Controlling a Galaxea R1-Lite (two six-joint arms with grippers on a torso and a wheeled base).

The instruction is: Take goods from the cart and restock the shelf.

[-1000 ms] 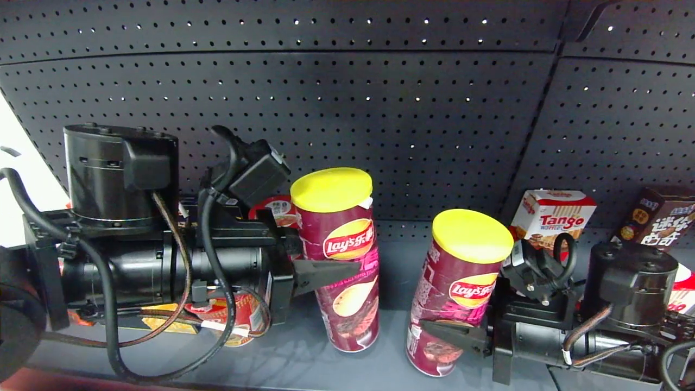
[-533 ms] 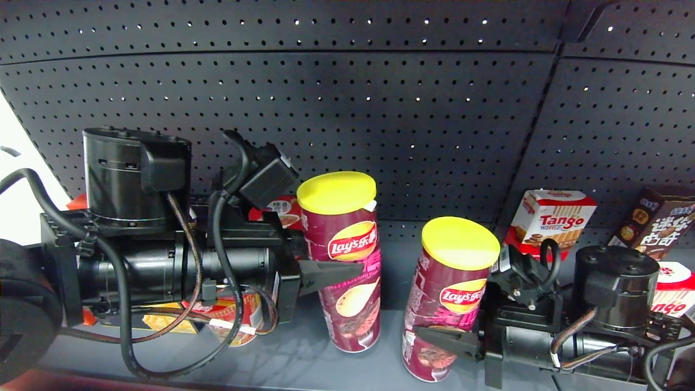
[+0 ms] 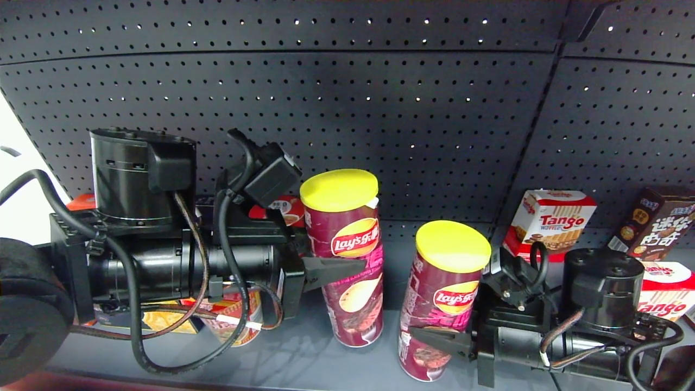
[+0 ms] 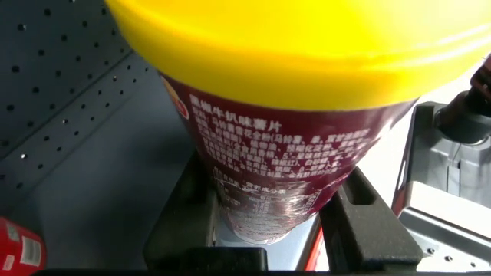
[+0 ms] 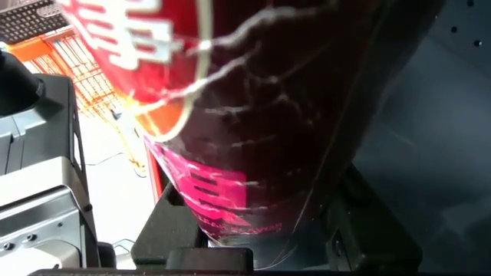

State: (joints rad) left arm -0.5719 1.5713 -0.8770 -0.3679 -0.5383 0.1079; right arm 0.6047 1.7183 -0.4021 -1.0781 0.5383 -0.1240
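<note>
Left gripper [image 3: 353,259] is clamped across the middle of the left canister [image 3: 345,217], black fingers [image 4: 184,224] pressed on either side of the glossy maroon tube; right gripper [image 3: 430,327] is squeezing the right canister [image 3: 448,282] low on its body, and that one leans, top tipped toward its arm; both are slim cylinders of shiny printed card, each capped with a smooth round yellow plastic lid [image 3: 339,189]; their bases are down at the flat grey shelf [image 3: 304,355], though I can't tell if either is resting on it; behind them is the matt black pegboard [image 3: 380,108], dotted with rows of small holes; count it up: two canisters, two yellow lids, one per gripper; off to the right, two white-and-red wafer boxes [image 3: 551,216], rectangular card, and one dark brown box [image 3: 657,222] standing beside them.
</note>
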